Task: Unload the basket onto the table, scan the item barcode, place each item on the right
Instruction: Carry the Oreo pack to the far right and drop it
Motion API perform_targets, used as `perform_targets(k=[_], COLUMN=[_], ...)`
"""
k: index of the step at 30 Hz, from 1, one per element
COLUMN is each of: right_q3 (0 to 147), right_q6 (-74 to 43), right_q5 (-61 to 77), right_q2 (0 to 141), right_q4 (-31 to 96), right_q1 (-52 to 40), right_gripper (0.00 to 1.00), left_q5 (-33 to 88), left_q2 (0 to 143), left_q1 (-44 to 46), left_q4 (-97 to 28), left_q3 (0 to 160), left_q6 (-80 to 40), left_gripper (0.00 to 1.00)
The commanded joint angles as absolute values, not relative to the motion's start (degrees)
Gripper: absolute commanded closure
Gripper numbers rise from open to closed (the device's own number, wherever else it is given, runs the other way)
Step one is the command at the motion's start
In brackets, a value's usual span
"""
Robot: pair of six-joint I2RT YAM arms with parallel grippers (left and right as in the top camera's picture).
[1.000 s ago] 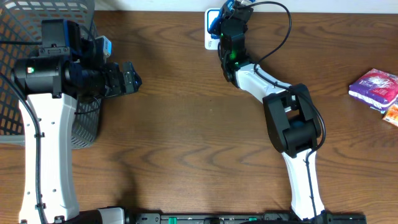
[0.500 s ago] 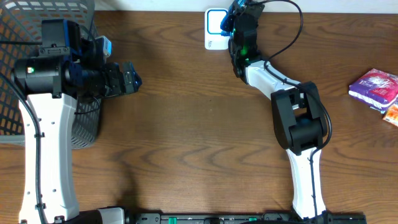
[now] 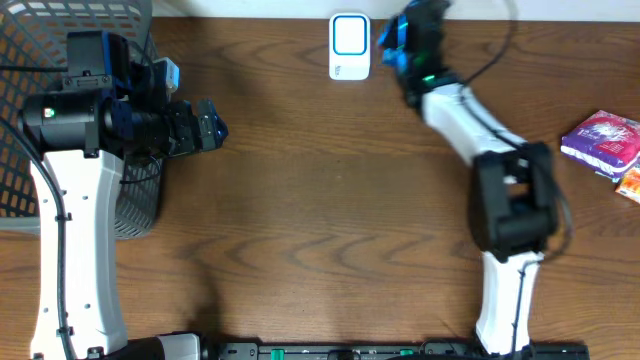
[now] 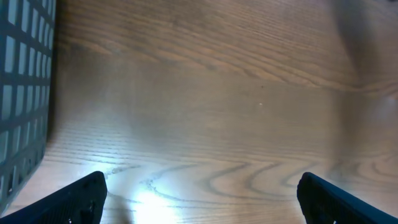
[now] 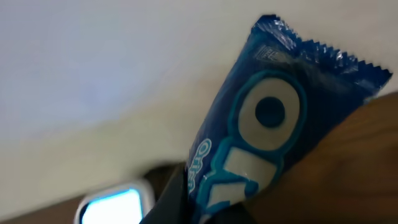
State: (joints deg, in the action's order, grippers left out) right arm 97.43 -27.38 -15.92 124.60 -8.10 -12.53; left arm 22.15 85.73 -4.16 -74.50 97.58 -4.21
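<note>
A blue Oreo packet (image 5: 267, 124) fills the right wrist view, with my right gripper (image 5: 211, 205) shut on its lower end. Overhead, that right gripper (image 3: 402, 42) hangs at the table's far edge, the Oreo packet (image 3: 390, 40) showing as a blue patch just right of the white barcode scanner (image 3: 349, 45). The scanner (image 5: 112, 208) glows light blue at the lower left of the right wrist view. My left gripper (image 3: 210, 128) stands open over bare wood beside the basket; in its own view the left gripper (image 4: 205, 205) has nothing between its dark fingertips (image 4: 87, 199).
A grey wire basket (image 3: 40, 40) stands at the far left, its mesh (image 4: 18, 93) along the left edge of the left wrist view. A pink-and-white packet (image 3: 600, 138) and an orange one (image 3: 630, 185) lie at the right edge.
My right arm has swung to the right with the Oreo packet, off the scanner, whose whole face now shows. The left arm has not moved.
</note>
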Motion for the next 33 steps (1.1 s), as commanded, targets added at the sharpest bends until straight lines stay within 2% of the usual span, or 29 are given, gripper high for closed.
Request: perform_targets(k=[1,8,16,20,23,27,33], right_q3=[98.56,98.56,98.43,98.43,98.43,98.43,98.43], right_q6=[-26.22,-26.22,-23.4,-23.09,-18.28,-13.39,-13.43], right_q5=[-17.5,-17.5,-17.45,-17.04,-9.82,-3.22,-3.05], right_q2=[115.52,107.94,110.02,113.34,115.98,118.78,123.02], right_q4=[-3.86,12.64,29.28,32.91,33.12,31.53,29.02], right_q1=[-7.16,5.02,18.2,22.55,24.51,24.93,24.67], right_gripper=[0.99,0.99,0.99,0.99,0.99,0.99,0.99], left_q5=[21.78,21.78,21.78,21.78,21.78,21.78,21.78], left_q2=[85.95,85.95,85.95,85.95,85.95,85.95,85.95], left_q1=[-4.05,-4.05,-4.05,-4.05,-4.05,-4.05,-4.05], left_q4=[-74.54,-74.54,-74.54,-74.54,-74.54,-74.54,-74.54], left_q3=[97.73,97.73,97.73,97.73,97.73,97.73,97.73], left_q6=[-3.46,-3.46,-3.46,-3.46,-3.46,-3.46,-3.44], left_gripper=[0.02,0.02,0.02,0.02,0.02,0.02,0.02])
